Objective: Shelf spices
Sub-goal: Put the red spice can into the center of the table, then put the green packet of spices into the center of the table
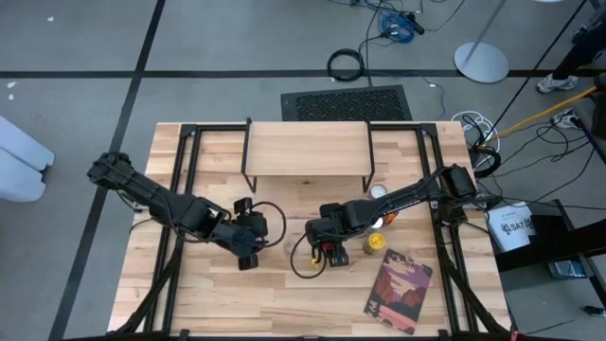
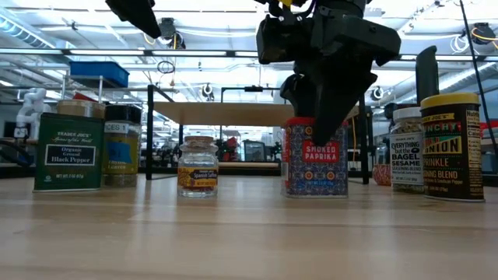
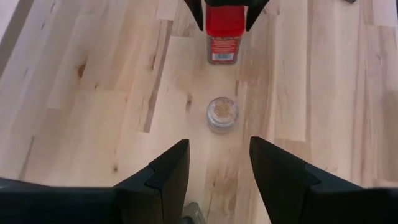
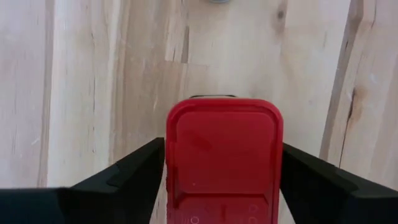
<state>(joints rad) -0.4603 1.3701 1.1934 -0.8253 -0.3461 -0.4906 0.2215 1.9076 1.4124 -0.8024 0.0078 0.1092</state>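
A red-lidded smoked paprika tin (image 4: 224,155) (image 2: 315,159) stands upright on the wooden table, in front of the shelf (image 1: 308,152). My right gripper (image 4: 224,180) (image 1: 331,248) comes down over it, open, one finger on each side of the lid. A small glass spice jar (image 3: 222,114) (image 2: 198,166) stands on its base just left of the tin. My left gripper (image 3: 219,168) (image 1: 248,254) hovers left of that jar, open and holding nothing, tilted down toward it. My right gripper's fingers (image 4: 140,165) stand close against two opposite sides of the paprika tin's lid (image 4: 177,143); I cannot tell whether they touch it. They come from above, pointing down. The tin stands upright with its base on the table.
A green black pepper tin (image 2: 68,152) and a yellow jar (image 2: 122,144) stand at the left in the low view. A bagel sesame jar (image 2: 406,148) and an onion blend jar (image 2: 451,148) stand at the right. A reddish book (image 1: 400,292) lies at the near right.
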